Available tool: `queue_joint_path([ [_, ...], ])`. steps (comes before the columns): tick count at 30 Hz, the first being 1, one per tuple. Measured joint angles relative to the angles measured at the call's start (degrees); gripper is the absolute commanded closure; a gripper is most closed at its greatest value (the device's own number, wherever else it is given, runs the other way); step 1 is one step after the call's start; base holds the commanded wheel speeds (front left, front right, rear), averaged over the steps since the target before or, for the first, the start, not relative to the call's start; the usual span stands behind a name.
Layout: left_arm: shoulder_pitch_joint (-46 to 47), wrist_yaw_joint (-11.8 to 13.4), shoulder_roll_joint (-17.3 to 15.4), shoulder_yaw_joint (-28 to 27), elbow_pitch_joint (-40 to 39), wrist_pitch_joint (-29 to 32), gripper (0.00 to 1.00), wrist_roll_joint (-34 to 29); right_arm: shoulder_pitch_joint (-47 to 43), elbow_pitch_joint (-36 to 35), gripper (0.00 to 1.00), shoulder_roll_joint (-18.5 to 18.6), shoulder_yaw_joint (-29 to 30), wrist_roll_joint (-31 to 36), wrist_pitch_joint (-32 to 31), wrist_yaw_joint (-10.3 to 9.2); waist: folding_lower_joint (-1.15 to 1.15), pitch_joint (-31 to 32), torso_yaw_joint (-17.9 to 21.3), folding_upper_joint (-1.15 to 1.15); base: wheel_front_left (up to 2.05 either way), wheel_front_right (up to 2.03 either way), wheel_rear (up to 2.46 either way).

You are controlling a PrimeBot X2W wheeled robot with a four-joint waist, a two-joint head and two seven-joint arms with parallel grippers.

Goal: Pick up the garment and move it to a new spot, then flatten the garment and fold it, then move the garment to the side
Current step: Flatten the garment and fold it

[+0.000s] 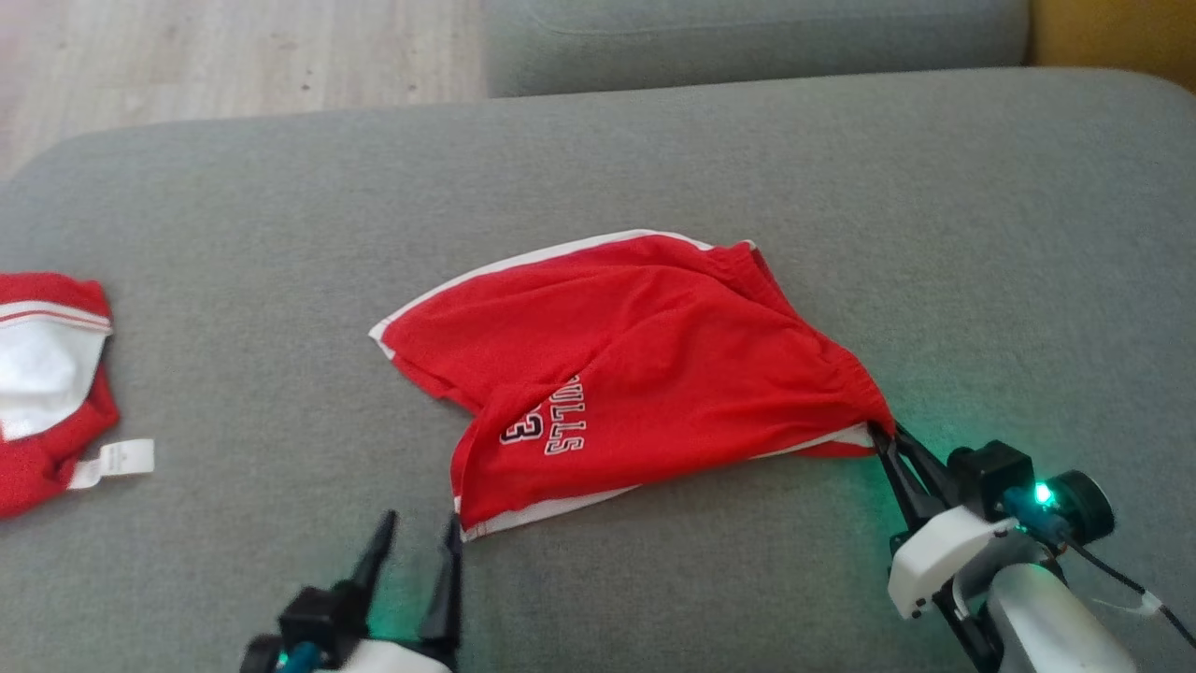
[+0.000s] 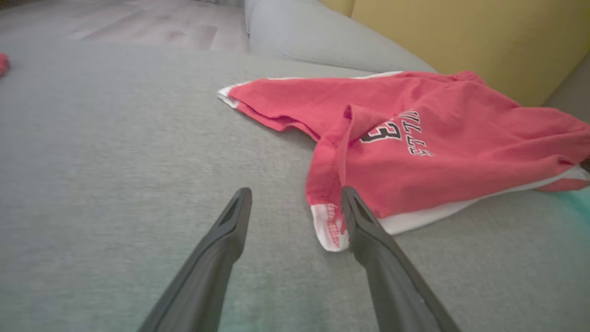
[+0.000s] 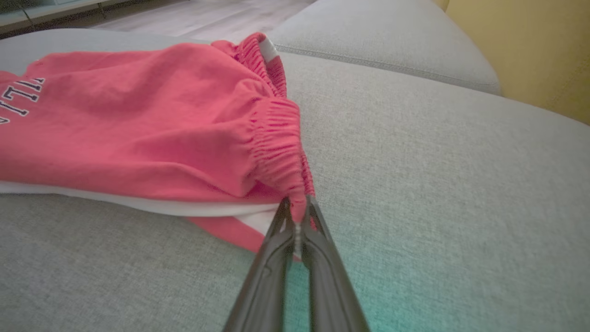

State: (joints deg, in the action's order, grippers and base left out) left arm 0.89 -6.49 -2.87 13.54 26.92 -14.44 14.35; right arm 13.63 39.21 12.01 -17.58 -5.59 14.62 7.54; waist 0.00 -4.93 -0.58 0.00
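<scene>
**Item 1. Left pincer** [image 1: 420,522] [image 2: 296,192]: nearest the robot, just short of the shorts' near hem corner. Its fingers are spread wide with nothing between them. Whether one finger touches the white hem cannot be told.

**Item 2. Right pincer** [image 1: 883,432] [image 3: 297,205]: at the shorts' right-hand end, fingers pressed together and pinching the gathered elastic waistband. A green lamp glows on the wrist behind it.

**Item 3. Red shorts** [image 1: 635,365] [image 2: 438,138] [image 3: 138,124]: the task garment, lying crumpled on the grey sofa cushion [image 1: 234,234]. It has white trim along the hems and side.
- Printed in dark, white-edged block letters: "ULLS" is readable, with the letter before it partly lost in a fold.
- A numeral "3" sits beside the lettering, and any digit before it is also tucked under.

**Item 4. Second red garment** [image 1: 47,374]: well to the left of the shorts, bunched, with a white lining showing. A white care label [image 1: 117,461] sticks out towards the shorts, its print too small to read.

**Item 5. Beyond the shorts:**
- another grey cushion [image 1: 747,37]
- pale wood floor [image 1: 234,56] to its left
- a yellow surface [image 1: 1112,33] to its right
</scene>
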Motion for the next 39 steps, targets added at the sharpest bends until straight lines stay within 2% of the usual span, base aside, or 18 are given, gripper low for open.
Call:
queue_joint_path([
  [8,2.47,-0.67,0.01,5.97,4.71,0.0,0.0,4.48,0.35,-0.78,1.0,-0.29,-0.13,-0.43,0.0,-0.01,0.0,-1.91,2.24,0.0,0.0,0.0,0.0],
  [15,3.85,-1.09,-0.41,10.43,5.69,0.0,0.0,5.84,1.46,-1.24,1.0,-0.47,-0.01,-0.4,0.0,0.0,0.0,-3.14,2.22,0.0,0.0,0.0,0.0],
  [22,4.59,-1.09,-1.02,11.46,6.12,-0.05,0.0,6.36,2.76,-1.27,1.0,-0.63,-0.02,-0.38,0.0,-0.01,0.01,-3.73,1.8,0.0,0.0,0.0,0.0],
  [24,4.78,-1.09,-1.46,12.35,6.22,-0.26,0.11,6.58,2.9,-1.27,1.0,-0.63,-0.04,-0.38,0.0,-0.01,0.0,-3.81,1.74,0.0,0.0,0.0,0.0],
  [25,4.78,-1.09,-1.64,12.59,6.31,-0.26,0.38,6.92,2.91,-1.27,1.0,-0.63,-0.07,-0.38,0.0,0.0,0.01,-3.85,1.72,0.0,0.0,0.0,0.0],
  [26,4.79,-1.09,-1.83,12.85,6.43,-0.26,0.6,6.93,2.93,-1.27,1.0,-0.63,-0.07,-0.38,0.0,0.0,0.0,-3.9,1.71,0.0,0.0,0.0,0.0],
  [27,4.8,-1.09,-1.99,13.11,6.61,-0.26,1.0,6.93,2.99,-1.27,1.0,-0.63,-0.07,-0.38,0.0,0.0,0.01,-3.92,1.7,0.0,0.0,0.0,0.0],
  [33,4.81,-1.09,-2.81,13.83,2.92,-0.25,1.0,6.93,3.32,-3.7,1.0,-1.12,1.25,-2.26,0.0,0.0,0.01,-2.69,1.63,0.0,0.0,0.0,0.0],
  [39,6.6,-1.1,-6.94,8.83,-8.04,-0.25,1.0,5.41,3.41,-11.5,1.0,-2.57,1.64,-7.64,0.0,0.0,0.0,0.54,1.22,0.0,0.0,0.0,0.0],
])
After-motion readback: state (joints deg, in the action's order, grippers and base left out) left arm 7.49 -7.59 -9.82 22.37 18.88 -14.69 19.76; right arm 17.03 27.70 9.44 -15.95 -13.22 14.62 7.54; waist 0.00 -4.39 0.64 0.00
